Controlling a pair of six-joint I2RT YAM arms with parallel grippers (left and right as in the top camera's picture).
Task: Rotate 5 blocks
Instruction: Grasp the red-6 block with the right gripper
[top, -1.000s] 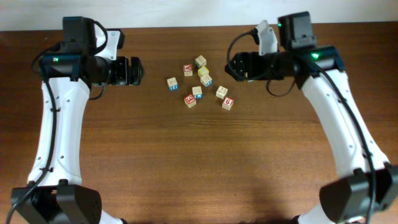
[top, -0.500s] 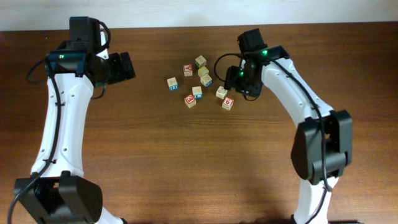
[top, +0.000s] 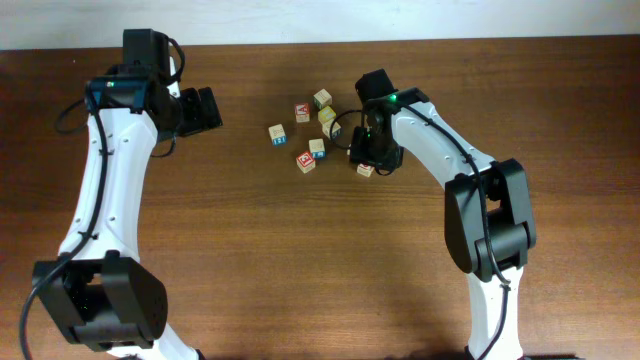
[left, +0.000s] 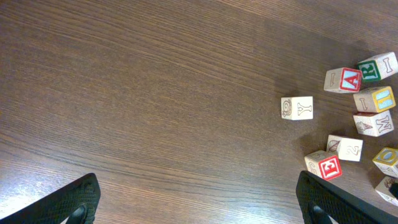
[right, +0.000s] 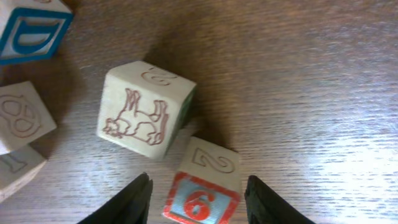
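Several pale-wood blocks lie in a loose cluster (top: 317, 148) at the table's middle back. The block with the red "6" (right: 202, 186) sits at the cluster's right front (top: 366, 170). My right gripper (right: 200, 202) is down over it, one finger on each side with a small gap at both, so it is open and not gripping. Just beyond the fingers stands a block with a brown animal drawing (right: 146, 109). My left gripper (left: 202, 208) hangs wide open and empty over bare wood left of the cluster (top: 205, 110). Its nearest blocks are a red-faced one (left: 323, 165) and a lone "Y" block (left: 296, 107).
A cube with a yellow face (top: 327, 115) lies among the blocks at the back. A blue-lettered block (right: 31, 28) and an "8" block (right: 22, 118) lie left of the right gripper. The table's white back edge (top: 300, 20) runs behind both arms.
My right arm swung in from the back right and dropped over the "6" block, its jaws narrowing around it. The left arm shifted slightly downward.
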